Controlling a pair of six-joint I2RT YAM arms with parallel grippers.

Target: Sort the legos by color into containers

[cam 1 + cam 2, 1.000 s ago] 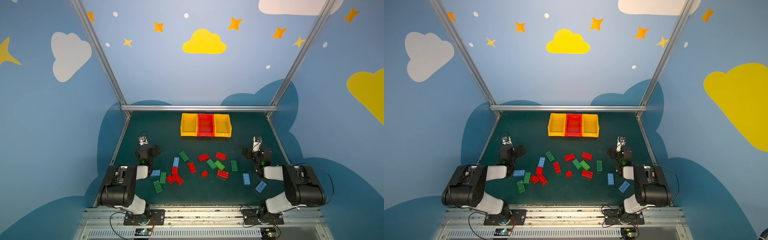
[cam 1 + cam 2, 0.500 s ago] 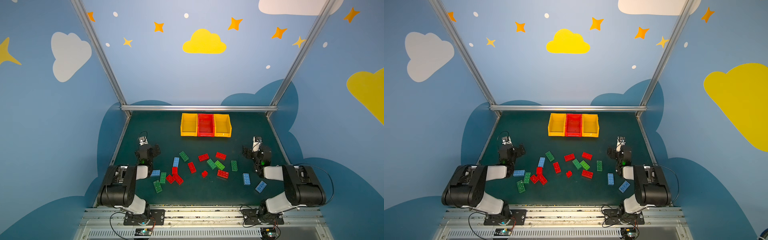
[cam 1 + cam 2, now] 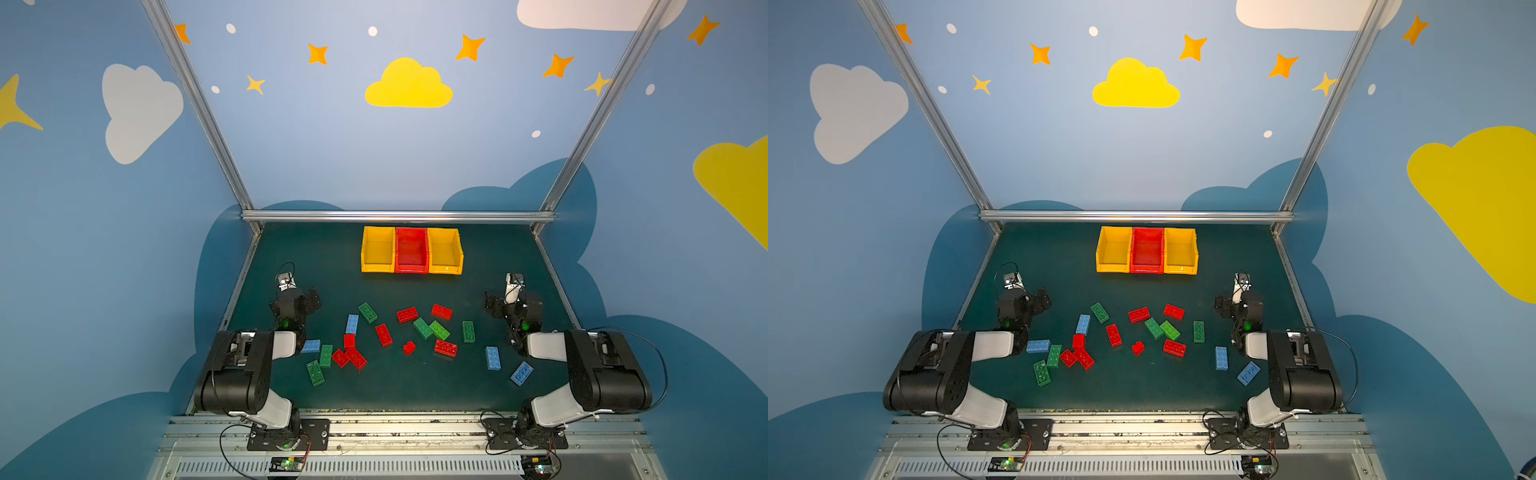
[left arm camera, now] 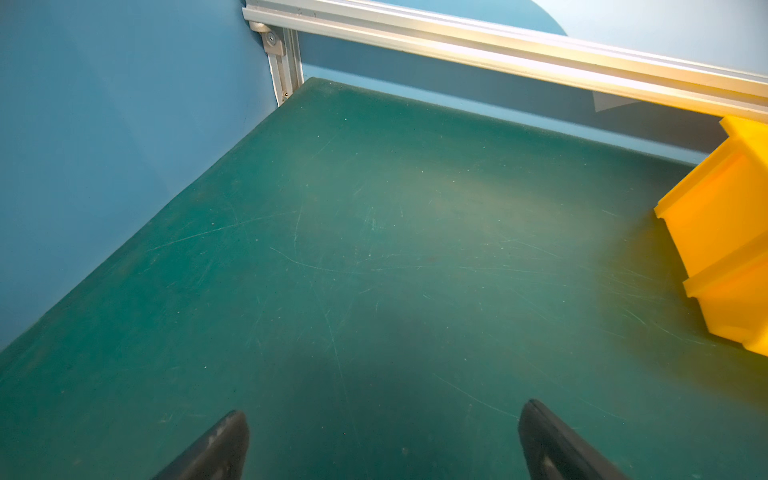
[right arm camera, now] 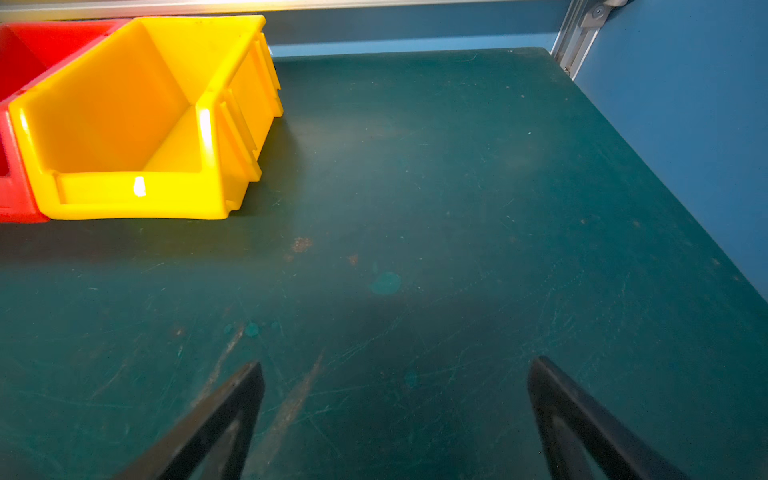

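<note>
Several red, green and light blue legos lie scattered on the dark green mat in both top views, among them a red brick (image 3: pixel 407 314), a green brick (image 3: pixel 368 312) and a blue brick (image 3: pixel 493 358). Three empty containers stand side by side at the back: a yellow bin (image 3: pixel 377 249), a red bin (image 3: pixel 411 249) and a second yellow bin (image 3: pixel 445 249). My left gripper (image 3: pixel 299 298) (image 4: pixel 384 419) hovers left of the bricks, open over bare mat. My right gripper (image 3: pixel 503 301) (image 5: pixel 397 370) stands open to their right, also empty. No legos show in either wrist view.
An aluminium rail (image 3: pixel 395 216) and blue walls close the mat at the back and sides. In the left wrist view a yellow bin (image 4: pixel 727 232) shows at the edge. The right wrist view shows a yellow bin (image 5: pixel 137 112) beside the red bin (image 5: pixel 16 62).
</note>
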